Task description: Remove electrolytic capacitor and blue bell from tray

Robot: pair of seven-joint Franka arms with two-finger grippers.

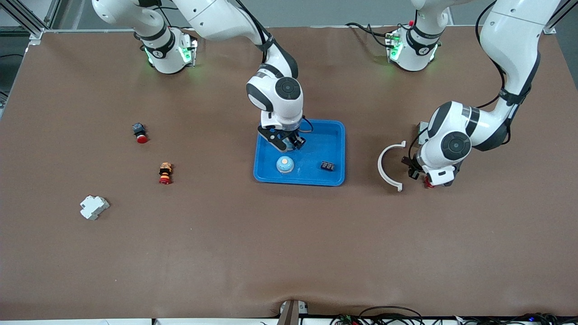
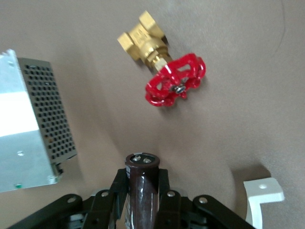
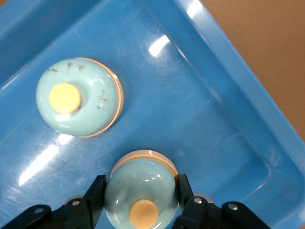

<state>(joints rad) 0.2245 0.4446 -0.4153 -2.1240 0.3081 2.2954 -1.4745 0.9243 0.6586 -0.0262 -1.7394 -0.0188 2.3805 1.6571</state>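
Fingers of the right gripper clamp a pale blue bell over the blue tray; a second bell sits in the tray, nearer the front camera than the gripper, with a small black part beside it. The left gripper is closed on a dark brown capacitor above bare table toward the left arm's end, near a red-handled brass valve, a metal mesh box and a white curved bracket.

Left wrist view: capacitor cut off at 6 o'clock edge; perforated metal box cropped at 9 o'clock
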